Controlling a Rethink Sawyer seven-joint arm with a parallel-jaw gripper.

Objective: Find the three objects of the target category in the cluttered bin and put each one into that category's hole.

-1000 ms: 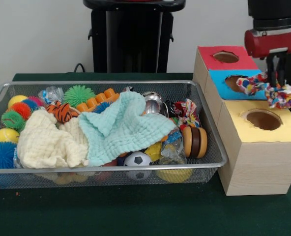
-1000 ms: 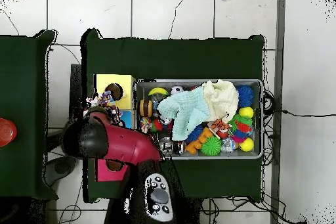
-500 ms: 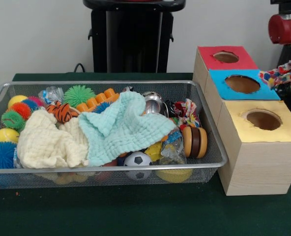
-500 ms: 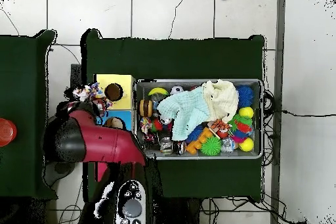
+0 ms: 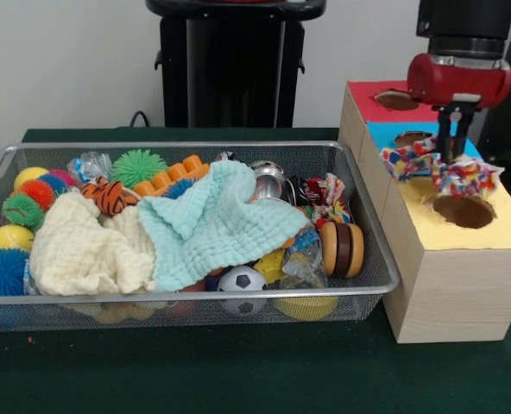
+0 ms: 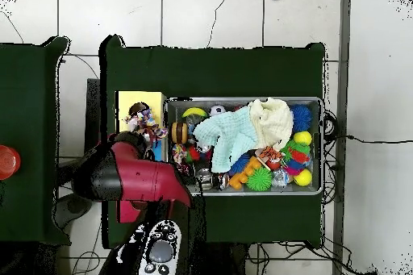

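Note:
My gripper (image 5: 451,155) hangs from the red arm (image 5: 459,79) at the right and is shut on a multicoloured rope toy (image 5: 437,169). The toy dangles just above the wooden box (image 5: 450,285), between the blue top's hole (image 5: 409,137) and the yellow top's hole (image 5: 463,211). The red top's hole (image 5: 397,99) lies behind the arm. In the overhead view the rope toy (image 6: 145,123) sits over the yellow top (image 6: 127,104), and the arm (image 6: 133,177) covers the other two tops. A similar colourful bundle (image 5: 329,195) lies in the wire bin (image 5: 195,298).
The bin holds a mint cloth (image 5: 212,220), a cream cloth (image 5: 83,248), a small football (image 5: 242,283), a wooden yo-yo (image 5: 342,250), a tiger-striped toy (image 5: 110,197), spiky balls (image 5: 138,164) and more. The box stands tight against the bin's right side.
The arm swung out to the right with the rope toy, then came back left and lower. The toy now hangs over the box between the blue and yellow holes.

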